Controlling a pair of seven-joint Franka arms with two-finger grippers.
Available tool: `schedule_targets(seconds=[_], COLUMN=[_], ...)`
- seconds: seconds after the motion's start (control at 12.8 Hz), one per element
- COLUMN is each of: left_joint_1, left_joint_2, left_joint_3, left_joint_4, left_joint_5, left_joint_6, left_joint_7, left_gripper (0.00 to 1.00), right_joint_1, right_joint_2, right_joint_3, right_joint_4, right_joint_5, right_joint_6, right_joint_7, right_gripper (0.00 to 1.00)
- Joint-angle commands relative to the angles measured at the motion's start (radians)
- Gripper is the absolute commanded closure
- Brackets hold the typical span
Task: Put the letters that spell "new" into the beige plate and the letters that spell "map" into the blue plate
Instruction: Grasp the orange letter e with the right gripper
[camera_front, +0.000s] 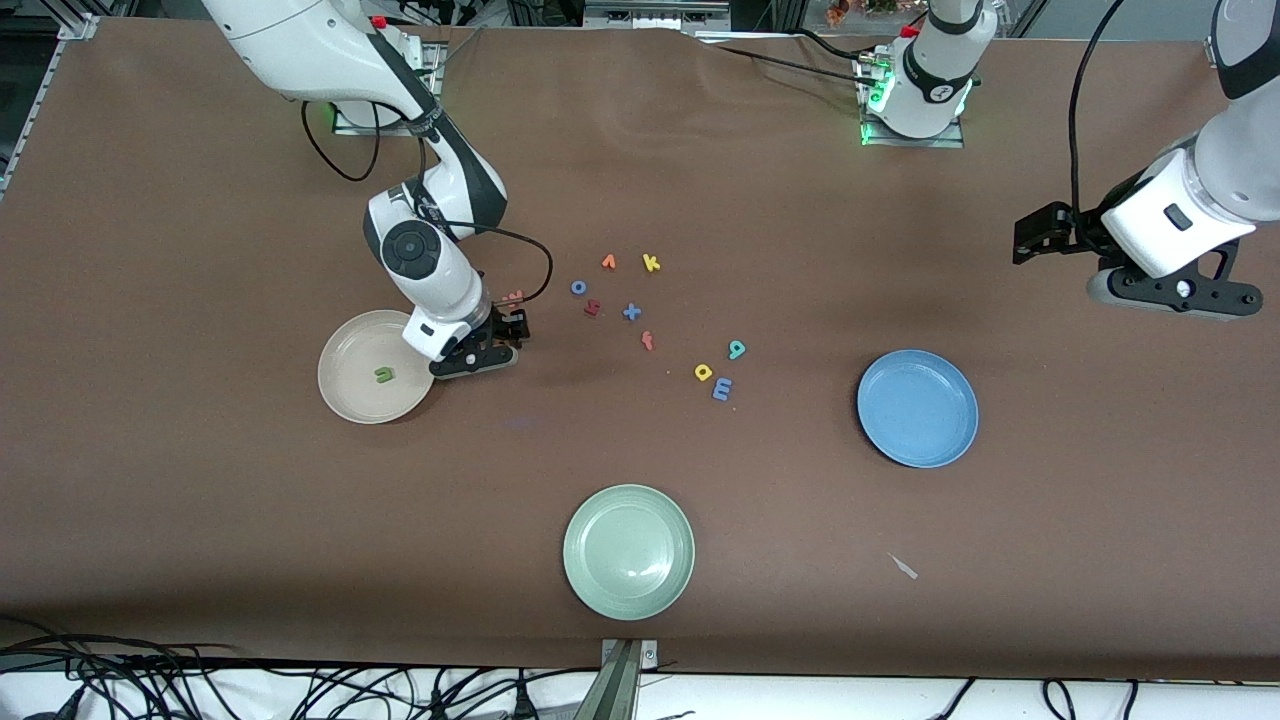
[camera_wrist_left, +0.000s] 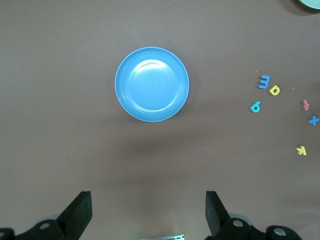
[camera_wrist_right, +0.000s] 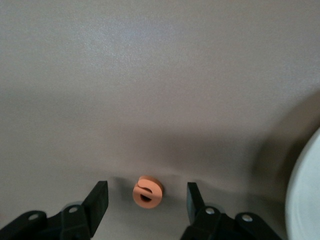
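One green n (camera_front: 384, 375) in beige plate (camera_front: 345, 400), right gripper (camera_wrist_right: 147, 200) parted around orange e (camera_wrist_right: 147, 191), left gripper (camera_wrist_left: 149, 212) released.

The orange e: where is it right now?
The orange e lies on the table between the right tool's open fingers, beside the beige plate.

Bare cloth rings the blue plate (camera_front: 917, 407); nearest clutter, the blue m (camera_front: 722, 389), lies well apart.

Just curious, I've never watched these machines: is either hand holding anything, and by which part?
Nothing is held. The right hand straddles the orange e, fingers apart from it. The left hand waits open.
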Motion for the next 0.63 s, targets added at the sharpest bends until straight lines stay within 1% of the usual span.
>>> schedule_targets(seconds=[0.0, 0.08, 0.16, 0.39, 0.47, 0.55], left_joint_1=[-0.002, -0.002, -0.001, 0.004, 0.005, 0.007], left_joint_2=[0.005, 0.005, 0.005, 0.001, 0.000, -0.001], left_joint_3=[0.003, 0.003, 0.003, 0.004, 0.006, 0.007], left_joint_4=[0.017, 0.017, 0.017, 0.017, 0.017, 0.017], left_joint_5=[-0.005, -0.005, -0.005, -0.007, -0.007, -0.007], left_joint_6=[-0.010, -0.010, -0.010, -0.010, -0.010, -0.011], left_joint_7=[-0.004, -0.004, -0.003, -0.003, -0.001, -0.001], left_gripper=[0.00, 0.00, 0.00, 0.00, 0.00, 0.00], right_joint_1=[0.010, 0.010, 0.010, 0.010, 0.010, 0.010], right_joint_2=[0.016, 0.016, 0.018, 0.022, 0.022, 0.021], right_joint_3=[-0.007, -0.007, -0.007, -0.007, -0.007, -0.007], right_joint_4=[-0.006, -0.014, -0.021, -0.041, -0.041, -0.043], right_joint_5=[-0.020, -0.022, -0.029, -0.043, -0.043, -0.045], right_joint_6=[0.037, 0.048, 0.060, 0.082, 0.082, 0.080], right_joint_7=[0.022, 0.022, 0.022, 0.022, 0.022, 0.020], right_gripper=[0.35, 0.38, 0.44, 0.50, 0.54, 0.60])
